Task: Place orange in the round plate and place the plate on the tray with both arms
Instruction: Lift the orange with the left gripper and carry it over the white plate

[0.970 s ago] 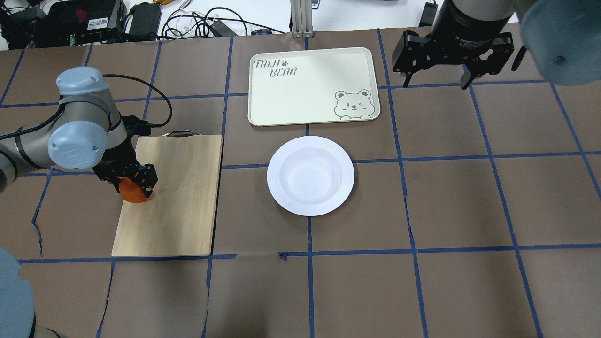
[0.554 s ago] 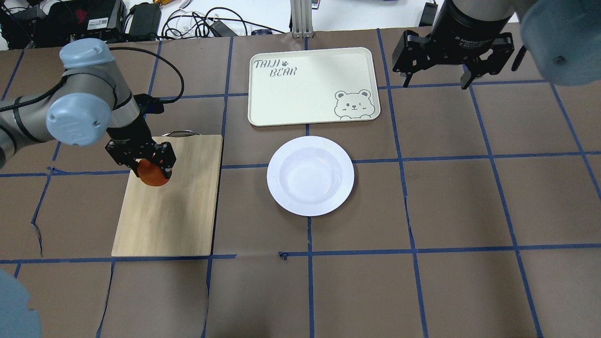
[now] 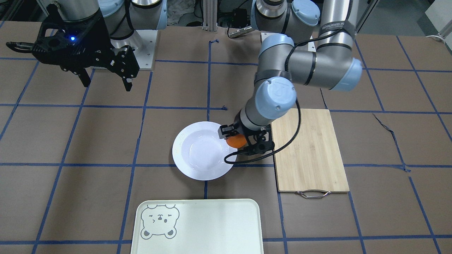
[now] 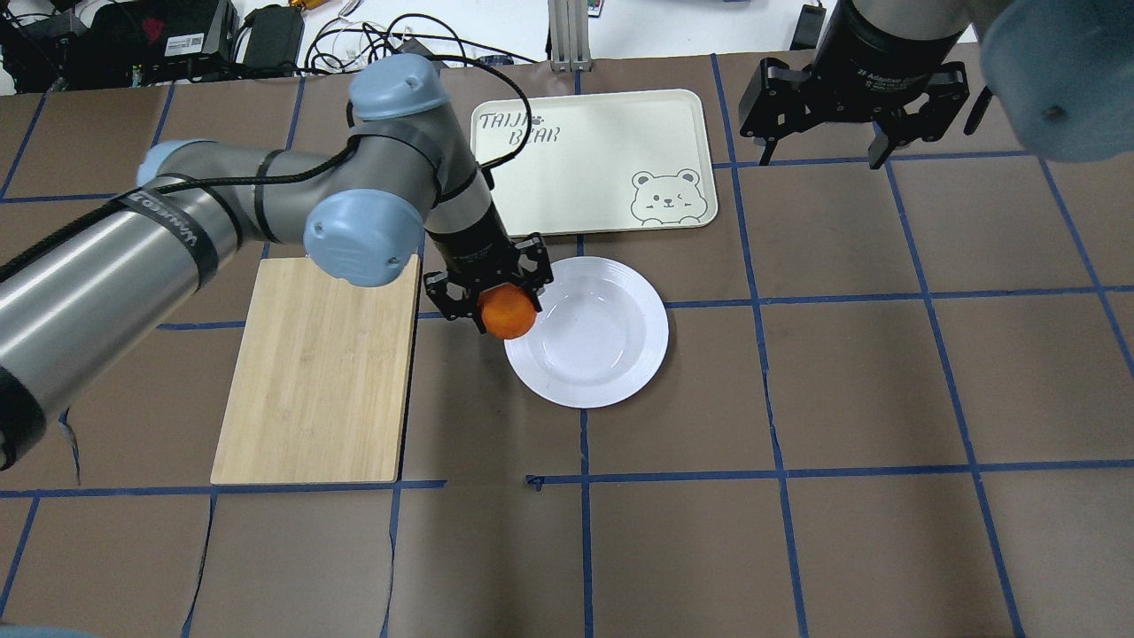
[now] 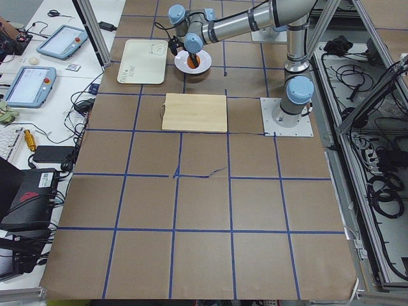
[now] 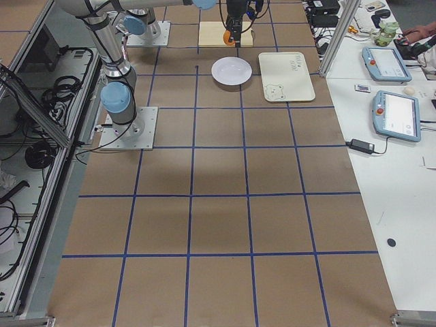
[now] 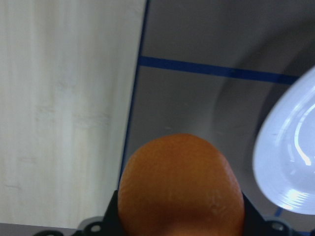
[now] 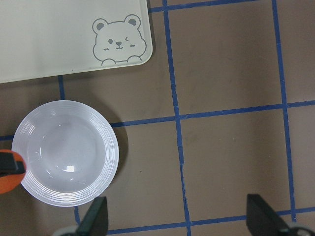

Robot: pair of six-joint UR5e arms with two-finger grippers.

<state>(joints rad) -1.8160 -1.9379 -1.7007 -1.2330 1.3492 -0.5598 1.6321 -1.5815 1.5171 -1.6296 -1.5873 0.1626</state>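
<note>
**Orange at the plate's rim, not yet released**

Laid out on the brown desk (image 4: 797,399) with gaps between everything, probably to give the tools room to come down. Left arm (image 4: 177,239) stretched low from the robot's left side, across the board (image 4: 319,381) toward the middle. Right arm (image 3: 76,10) held high and off to its own side, most likely to keep out of that sweep. Tray (image 4: 585,177) flat and bare just beyond the plate (image 4: 611,346), near but not touching — a short carry for the later two-arm step. Board bare too, just beside the plate on the left arm's side. Plate flat on the desk, its centre vacant.

Right tool (image 4: 822,152) spread wide, gripping nothing, hanging high and well apart from plate and tray; judged to be parked ready for a rim grasp. Left tool (image 4: 507,310) pointing down, pinched on the orange (image 4: 508,317) from two sides. Orange in the air over the plate's rim nearest the board, partly over bare desk, short of the sunken centre. Gripped firmly for that reason, presumably — let go here, likely to strike the ridged rim and roll off. Calls for a little more travel inward, then a lowering before opening.
</note>
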